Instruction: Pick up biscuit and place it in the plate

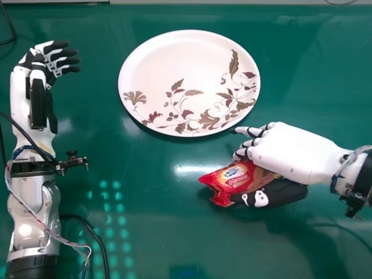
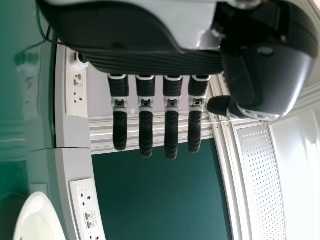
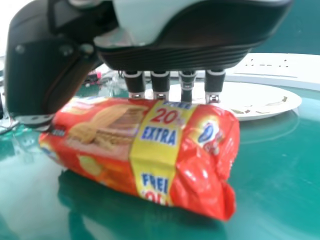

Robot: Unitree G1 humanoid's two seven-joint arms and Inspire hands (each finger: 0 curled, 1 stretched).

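1. Reads "Digestive" in pale letters on the red wrapper of the biscuit pack (image 1: 241,180), as seen in head view.
2. Bears, just beside that word, a blue-and-white logo (image 1: 232,172); too small to read with certainty.
3. Shows, in right wrist view, "FREE" in blue at the upper edge of the pack's yellow band (image 3: 155,150), partly hidden.
4. Continues below with "20%" in red, then "EXTRA" in blue.
5. Repeats "FREE" lower on the same band, last letter incomplete, above partly visible red figures.
6. Carries, beside the band, a round emblem (image 3: 208,132); not legible.
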